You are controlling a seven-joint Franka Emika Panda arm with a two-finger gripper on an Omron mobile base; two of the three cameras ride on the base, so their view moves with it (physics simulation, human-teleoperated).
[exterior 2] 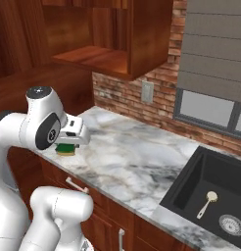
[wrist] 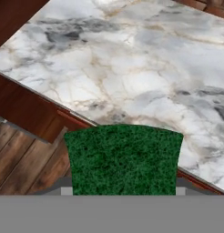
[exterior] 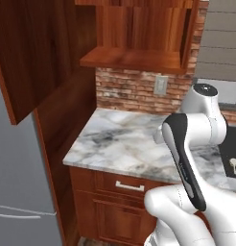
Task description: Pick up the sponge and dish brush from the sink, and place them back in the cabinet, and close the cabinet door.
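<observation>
My gripper (exterior 2: 66,145) is shut on the sponge (exterior 2: 64,150), which shows green on top and yellow below, just above the marble counter's front edge. In the hand view the sponge's green face (wrist: 123,157) covers the space between the jaws. The cream dish brush (exterior 2: 206,203) lies in the black sink (exterior 2: 187,184) beside the silver drain; it also shows in the sink (exterior: 230,150) at the right edge as the dish brush (exterior: 233,166). The cabinet (exterior: 134,57) hangs above the counter with its shelf bare, and the cabinet door (exterior: 29,53) stands swung open to the left.
A marble counter (exterior: 115,139) runs from the tall wooden side panel to the sink. Below it are drawers with a silver handle (exterior: 130,186). A grey fridge (exterior: 17,192) stands at far left. An outlet (exterior: 160,85) sits on the brick wall. A window (exterior 2: 210,73) is above the sink.
</observation>
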